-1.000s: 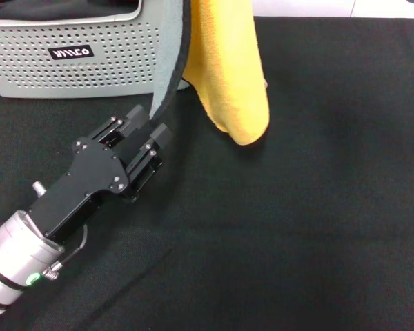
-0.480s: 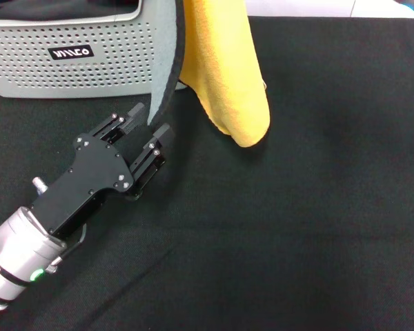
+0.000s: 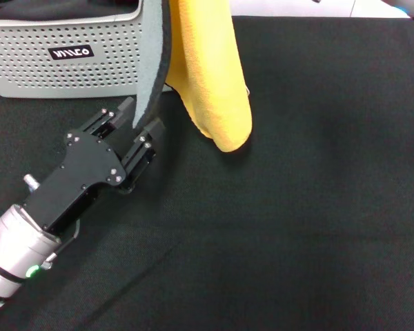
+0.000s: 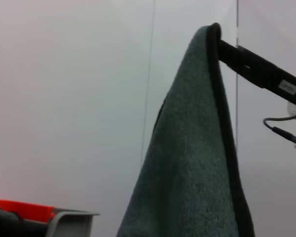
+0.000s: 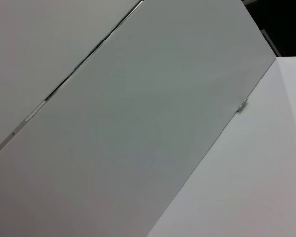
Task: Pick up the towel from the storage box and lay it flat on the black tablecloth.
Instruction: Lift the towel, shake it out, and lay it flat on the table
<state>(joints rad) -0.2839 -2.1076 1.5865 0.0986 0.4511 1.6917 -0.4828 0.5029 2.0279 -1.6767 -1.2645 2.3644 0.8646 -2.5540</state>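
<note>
The towel [image 3: 210, 76] hangs upright over the black tablecloth [image 3: 297, 221], yellow face to the right, grey-blue face with black edging to the left. Its top runs out of the head view. In the left wrist view the towel [image 4: 192, 168] hangs by its top corner from my right gripper [image 4: 224, 49], which is shut on it. My left gripper [image 3: 136, 123] is low in front of the storage box [image 3: 69, 65], open, with the towel's lower grey corner between its fingers. The towel's yellow bottom tip hangs just right of that gripper.
The storage box stands at the back left edge of the tablecloth, with something dark inside it. A white surface [image 3: 317, 7] lies beyond the cloth's far edge. A red object [image 4: 19, 210] shows by a grey box rim [image 4: 71, 222].
The hanging towel has swung to the left. My left gripper has moved left and slightly back with it, and its fingers stand as wide apart as a second ago.
</note>
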